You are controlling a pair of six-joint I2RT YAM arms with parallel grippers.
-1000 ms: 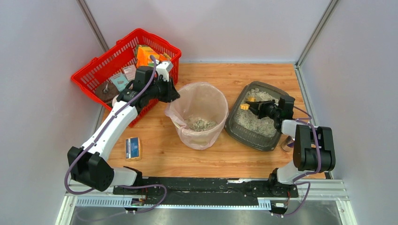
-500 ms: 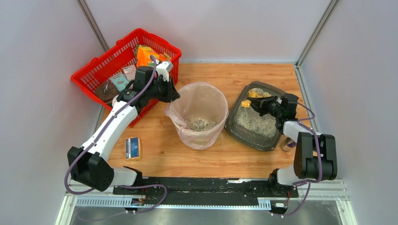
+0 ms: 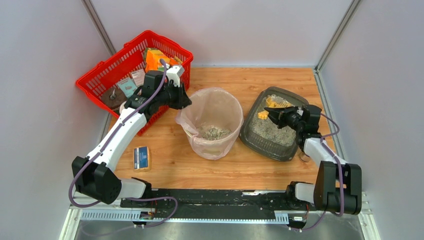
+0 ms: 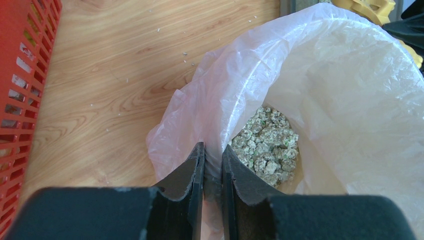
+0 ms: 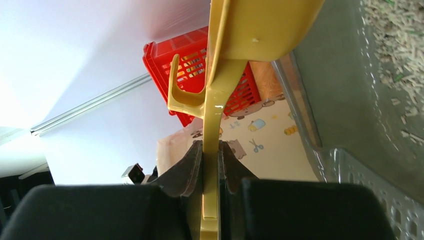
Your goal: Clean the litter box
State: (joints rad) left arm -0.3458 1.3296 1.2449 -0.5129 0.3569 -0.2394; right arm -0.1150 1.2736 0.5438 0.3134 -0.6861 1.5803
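One shallow dark grey plastic litter box (image 3: 260,148) sits right of centre on the wooden tabletop (image 3: 260,80), directly under the right hand (image 3: 273,115), clenched on a yellow plastic scoop (image 3: 275,102), while the round beige bin (image 3: 212,90) lies leftward, its clear liner (image 4: 320,60) pinched by the left hand (image 4: 212,149)

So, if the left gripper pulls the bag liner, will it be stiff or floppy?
Probably floppy: the bag liner is thin, wrinkled film hanging in folds. Likely light too: only a small litter heap lies inside.

Open table (image 3: 240,80) behind the bin (image 3: 222,147) and litter box (image 3: 248,136) — basket (image 3: 112,58) blocks the far-left corner.
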